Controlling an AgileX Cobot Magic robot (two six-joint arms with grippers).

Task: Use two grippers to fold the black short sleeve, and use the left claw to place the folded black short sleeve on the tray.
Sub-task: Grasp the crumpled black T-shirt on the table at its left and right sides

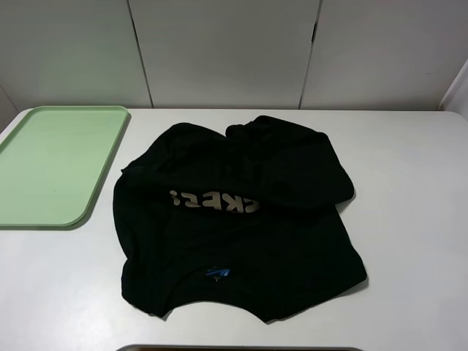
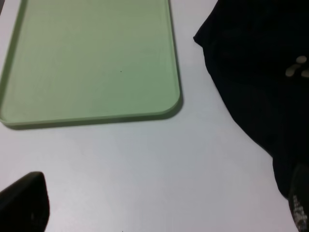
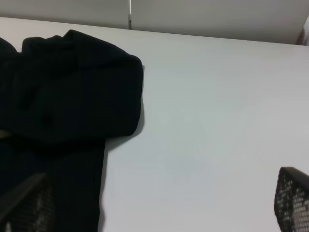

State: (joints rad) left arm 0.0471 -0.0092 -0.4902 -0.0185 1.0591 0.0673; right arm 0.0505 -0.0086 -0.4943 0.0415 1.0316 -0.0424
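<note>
The black short sleeve (image 1: 241, 219) lies rumpled in the middle of the white table, with its blue neck label (image 1: 217, 273) toward the front edge and its cream letters (image 1: 216, 201) upside down. Its far part is folded over itself. The pale green tray (image 1: 44, 212) lies at the far left, empty, a short gap from the shirt. Neither arm shows in the exterior high view. In the left wrist view the left claw (image 2: 164, 205) is open above bare table, between the tray (image 2: 96, 116) and the shirt (image 2: 256, 72). The right gripper (image 3: 159, 198) is open beside the shirt's right edge (image 3: 67, 96).
The white table (image 1: 409, 183) has bare surface to the right of the shirt and in front of the tray. White wall panels (image 1: 219, 51) stand behind the table. A dark grey edge (image 1: 241, 348) shows at the table's front middle.
</note>
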